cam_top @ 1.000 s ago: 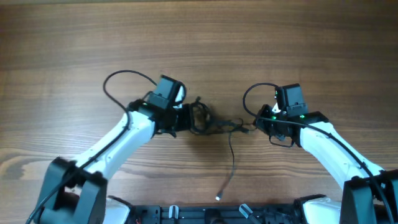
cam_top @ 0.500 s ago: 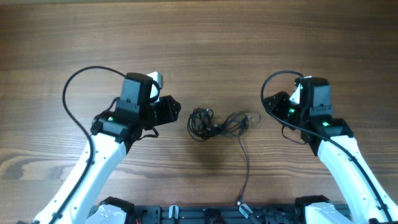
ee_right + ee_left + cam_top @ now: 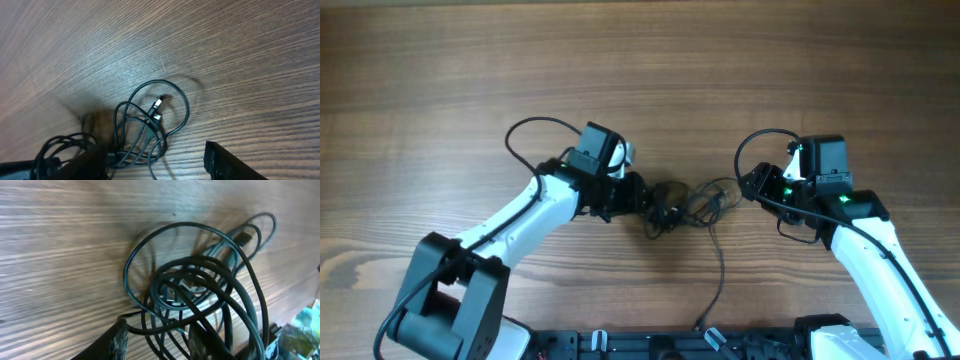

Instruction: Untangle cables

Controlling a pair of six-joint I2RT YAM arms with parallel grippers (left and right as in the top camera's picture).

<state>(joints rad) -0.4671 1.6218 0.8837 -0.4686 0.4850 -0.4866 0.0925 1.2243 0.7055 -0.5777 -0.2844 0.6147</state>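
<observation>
The cables [image 3: 682, 203] lie as one tangled bundle of thin black cords on the wooden table between my two arms. One long strand [image 3: 720, 270] trails from it toward the front edge. My left gripper [image 3: 642, 200] is at the bundle's left side. In the left wrist view the left gripper [image 3: 160, 342] stands open, with several loops of the cables [image 3: 200, 275] crossing between its fingers. My right gripper [image 3: 745, 188] is just right of the bundle. In its wrist view the right gripper [image 3: 155, 165] is wide open over loops of the cables [image 3: 147, 120], where two metal-tipped plugs [image 3: 157, 103] show.
The table [image 3: 640, 60] is bare brown wood around the bundle. A black rail [image 3: 650, 345] runs along the front edge, where the trailing strand ends. Thicker arm wiring loops above each wrist [image 3: 535, 128] [image 3: 760, 140].
Both grippers let go of the bundle and drew apart. Since then the left arm has swung back right onto its left side, and the right gripper has stayed about where it was.
</observation>
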